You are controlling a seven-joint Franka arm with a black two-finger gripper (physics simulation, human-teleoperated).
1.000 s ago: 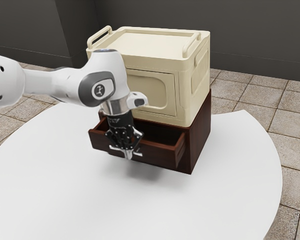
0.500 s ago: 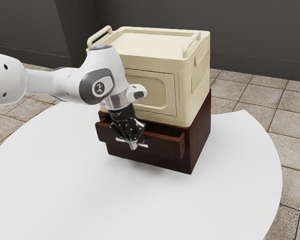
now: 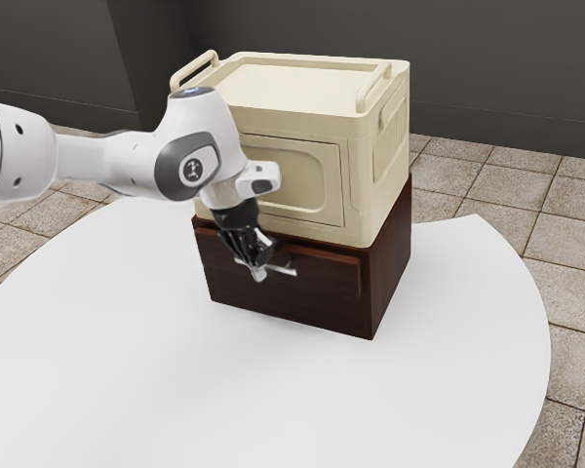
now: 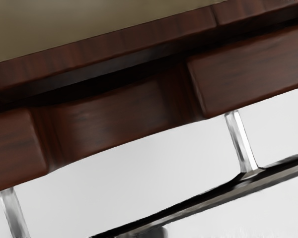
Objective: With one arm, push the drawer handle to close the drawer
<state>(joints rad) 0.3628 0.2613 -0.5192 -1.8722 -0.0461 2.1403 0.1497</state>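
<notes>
Metal bar handle [image 3: 286, 270] looks rigid, likely slick; I'd push mid-bar. Wooden drawer [image 3: 322, 273] should slide lightly. Can't tell if gripper [image 3: 258, 273] is clenched.

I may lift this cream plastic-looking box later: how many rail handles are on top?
2. On the box, one curved cream handle stands toward the exterior view's left, a matching handle toward the exterior view's right.

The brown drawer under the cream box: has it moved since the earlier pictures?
Yes. The drawer has slid inward, into the brown cabinet, which hasn't moved. Its open inside showed before; now its front sits close to the cabinet.
</notes>
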